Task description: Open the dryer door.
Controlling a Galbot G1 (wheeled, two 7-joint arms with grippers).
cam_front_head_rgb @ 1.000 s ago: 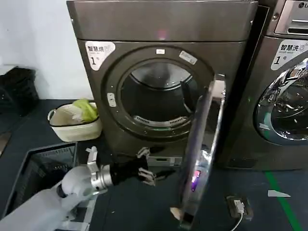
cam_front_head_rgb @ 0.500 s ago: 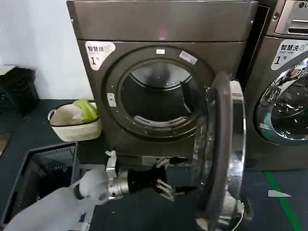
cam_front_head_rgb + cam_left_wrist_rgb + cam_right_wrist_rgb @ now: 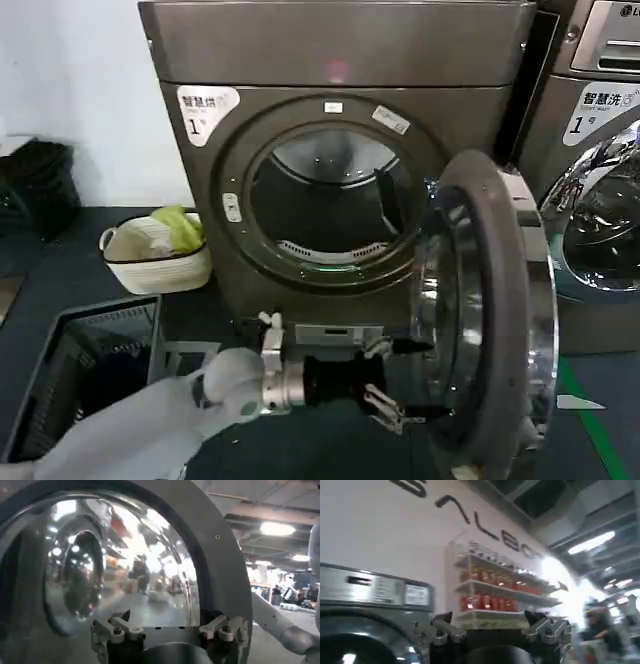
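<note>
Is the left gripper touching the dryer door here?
Yes. In the head view the left gripper reaches the dryer door's inner face, fingers spread, and no gap shows.

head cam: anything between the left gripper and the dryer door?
Nothing. In the head view the open left gripper sits right against the inner side of the dryer door, no gap visible; its fingers frame the glass in the left wrist view.

Glare on dryer door glass

The left arm is showing a smooth white shell, a silver wrist ring and a black left gripper with pale, screw-studded fingers.
</note>
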